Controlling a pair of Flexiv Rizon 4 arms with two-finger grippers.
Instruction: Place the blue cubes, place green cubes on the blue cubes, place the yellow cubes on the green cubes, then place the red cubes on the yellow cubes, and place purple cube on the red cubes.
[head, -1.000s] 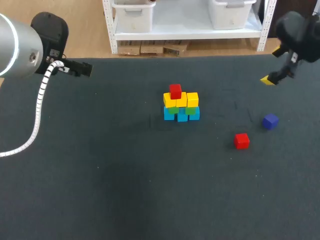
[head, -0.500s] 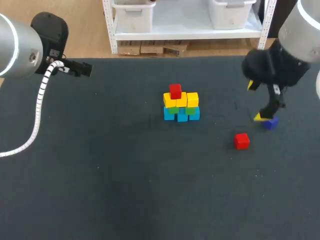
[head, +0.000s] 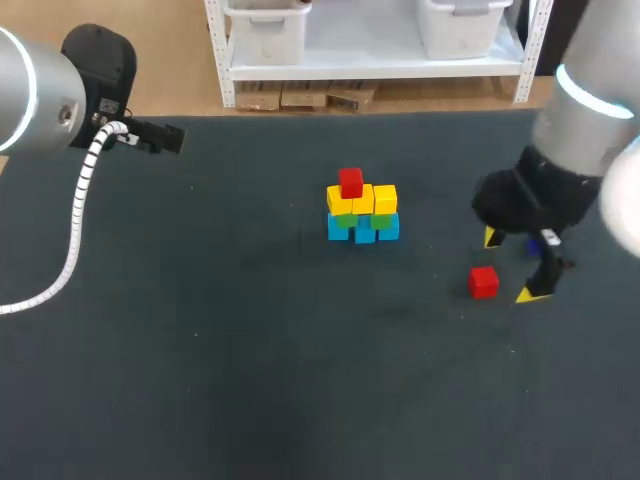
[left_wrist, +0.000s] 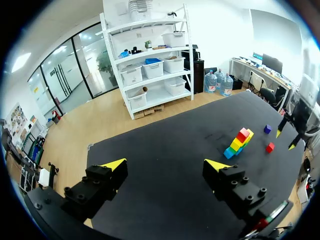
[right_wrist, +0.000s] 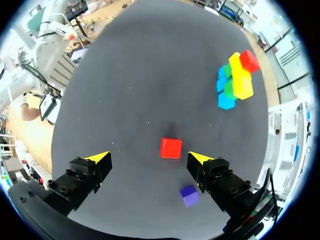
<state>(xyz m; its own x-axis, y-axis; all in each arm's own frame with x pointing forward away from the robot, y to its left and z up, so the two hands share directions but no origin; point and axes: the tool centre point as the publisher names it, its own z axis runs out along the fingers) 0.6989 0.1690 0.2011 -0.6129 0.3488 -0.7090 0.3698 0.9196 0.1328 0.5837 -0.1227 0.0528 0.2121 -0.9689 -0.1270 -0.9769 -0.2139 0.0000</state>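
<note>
The cube pile (head: 361, 210) stands mid-table: blue cubes (head: 363, 233) at the base, green cubes (head: 346, 220) on them, yellow cubes (head: 363, 198) above, and one red cube (head: 350, 182) on top. A loose red cube (head: 483, 281) lies to its right. My right gripper (head: 512, 265) hangs open just right of that cube. In the right wrist view the red cube (right_wrist: 171, 148) lies just ahead of the open right gripper (right_wrist: 149, 157), nearer one finger. The purple cube (right_wrist: 189, 195) lies beside that finger, and in the head view the purple cube (head: 548, 238) is mostly hidden. My left gripper (left_wrist: 165, 164) is open over the far left.
The left wrist view takes in the pile (left_wrist: 239, 142), the loose red cube (left_wrist: 270, 147) and the purple cube (left_wrist: 268, 129) far ahead. The dark table (head: 250, 360) stretches bare to the front and left of the pile.
My right arm has swung in from the table's back right and come down forward over the loose red cube, covering most of the purple cube. The left arm and the pile are unchanged.
</note>
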